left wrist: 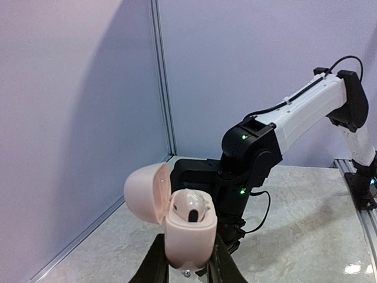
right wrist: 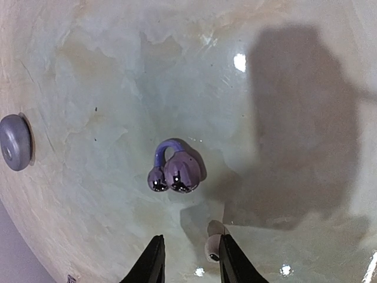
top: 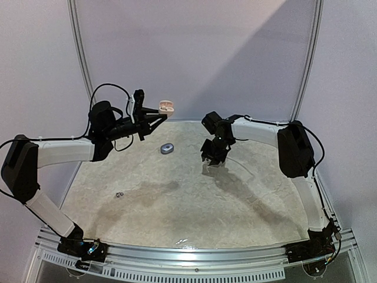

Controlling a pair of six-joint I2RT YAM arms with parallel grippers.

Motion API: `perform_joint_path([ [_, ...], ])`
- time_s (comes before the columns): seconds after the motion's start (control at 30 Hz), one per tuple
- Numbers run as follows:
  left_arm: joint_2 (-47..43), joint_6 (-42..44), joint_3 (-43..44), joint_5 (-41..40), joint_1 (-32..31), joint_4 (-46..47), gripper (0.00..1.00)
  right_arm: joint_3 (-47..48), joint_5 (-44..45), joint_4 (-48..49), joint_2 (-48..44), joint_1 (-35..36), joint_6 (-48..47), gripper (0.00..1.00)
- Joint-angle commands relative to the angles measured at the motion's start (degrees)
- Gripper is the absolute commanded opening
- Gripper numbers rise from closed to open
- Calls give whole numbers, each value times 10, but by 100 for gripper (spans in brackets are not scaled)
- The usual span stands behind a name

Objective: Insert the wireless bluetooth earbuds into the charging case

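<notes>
Above the table's (top: 235,206) eleven o'clock the left hand (left wrist: 187,268) pinches the open pink charging case (left wrist: 188,236), one whitish earbud (left wrist: 191,206) apparently seated inside, while the right hand (right wrist: 189,262) near centre, fingers apart, brackets a second whitish earbud (right wrist: 212,247) on the table, a shiny purple-grey earbud (right wrist: 177,171) lying at its twelve o'clock, so roughly half remains.

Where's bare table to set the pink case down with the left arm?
The near-centre table, right of the small dark earbuds, is bare. The far side is crowded: the grey case, and under the right gripper the purple earbud and whitish earbud.
</notes>
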Motion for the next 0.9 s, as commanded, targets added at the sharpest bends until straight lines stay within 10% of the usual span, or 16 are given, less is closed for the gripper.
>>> perform_joint_path([
  [0.0, -16, 3, -8, -3, 12, 13, 0, 24, -11, -32, -5, -2, 11, 32],
  [0.67, -11, -6, -9, -7, 37, 27, 0, 83, 9, -153, 30, 9, -63, 31],
  [0.87, -12, -4, -9, -8, 38, 23, 0, 79, 19, -145, 39, 13, -98, 54],
])
